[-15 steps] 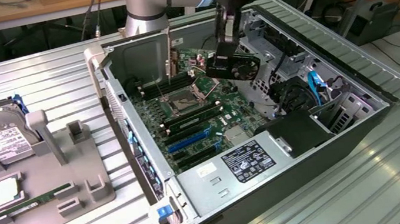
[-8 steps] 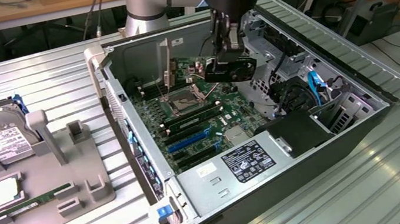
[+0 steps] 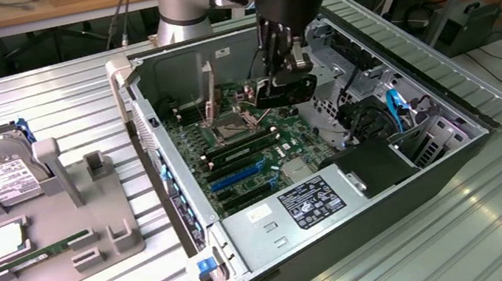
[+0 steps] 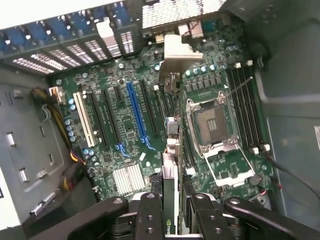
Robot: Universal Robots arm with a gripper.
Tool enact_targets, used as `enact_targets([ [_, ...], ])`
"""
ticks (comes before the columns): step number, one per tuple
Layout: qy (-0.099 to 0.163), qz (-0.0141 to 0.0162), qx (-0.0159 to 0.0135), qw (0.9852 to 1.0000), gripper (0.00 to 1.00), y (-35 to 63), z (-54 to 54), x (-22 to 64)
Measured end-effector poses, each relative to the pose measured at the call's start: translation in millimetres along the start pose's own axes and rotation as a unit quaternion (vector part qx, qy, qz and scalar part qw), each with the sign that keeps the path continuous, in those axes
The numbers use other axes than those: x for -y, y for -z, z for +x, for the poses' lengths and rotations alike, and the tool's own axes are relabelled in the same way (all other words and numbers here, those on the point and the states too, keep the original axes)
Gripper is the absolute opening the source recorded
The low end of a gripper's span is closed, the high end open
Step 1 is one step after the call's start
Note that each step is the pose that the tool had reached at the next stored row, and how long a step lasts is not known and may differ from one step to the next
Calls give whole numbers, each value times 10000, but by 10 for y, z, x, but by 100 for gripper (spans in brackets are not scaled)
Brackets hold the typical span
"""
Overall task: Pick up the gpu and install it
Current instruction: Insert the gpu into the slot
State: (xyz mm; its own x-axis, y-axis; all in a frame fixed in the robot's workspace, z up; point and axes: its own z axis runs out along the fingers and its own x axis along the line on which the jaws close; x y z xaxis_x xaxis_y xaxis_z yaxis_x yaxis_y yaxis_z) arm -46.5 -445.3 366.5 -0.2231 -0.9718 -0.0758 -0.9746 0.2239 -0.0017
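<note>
Pincer clamping gpu — on edge, bracket pointing away

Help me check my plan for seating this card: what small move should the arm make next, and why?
Probably a slow, straight descent. The fingers grip the gpu edge-on above the black slots between the blue slot and the CPU socket; it looks unseated.

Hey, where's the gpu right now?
The gpu is inside the open computer case, held edge-on in the pincer above the motherboard, between the blue slot and the CPU socket, its silvery bracket toward the rear slots.
</note>
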Motion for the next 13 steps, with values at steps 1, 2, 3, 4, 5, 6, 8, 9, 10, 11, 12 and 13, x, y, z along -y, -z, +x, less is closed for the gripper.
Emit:
enact_targets([
  [1,95,-7,0,10000,26,-12,1,0],
  [2,199,-15,1,9998,26,-24,2,0],
  [3,293,-23,1,9996,26,-34,2,0],
  [4,389,-30,1,9992,26,-43,3,0],
  [5,475,-37,1,9989,26,-51,4,0],
  [6,575,-45,1,9983,26,-60,4,0],
  [8,768,-64,0,9970,26,-77,6,0],
  [9,860,-77,-1,9963,26,-85,6,0],
  [10,940,-90,-1,9955,26,-94,7,0],
  [11,1042,-107,-3,9945,26,-103,8,0],
  [12,1187,-134,-5,9928,26,-117,9,0],
  [13,1330,-166,-8,9910,26,-134,11,0],
])
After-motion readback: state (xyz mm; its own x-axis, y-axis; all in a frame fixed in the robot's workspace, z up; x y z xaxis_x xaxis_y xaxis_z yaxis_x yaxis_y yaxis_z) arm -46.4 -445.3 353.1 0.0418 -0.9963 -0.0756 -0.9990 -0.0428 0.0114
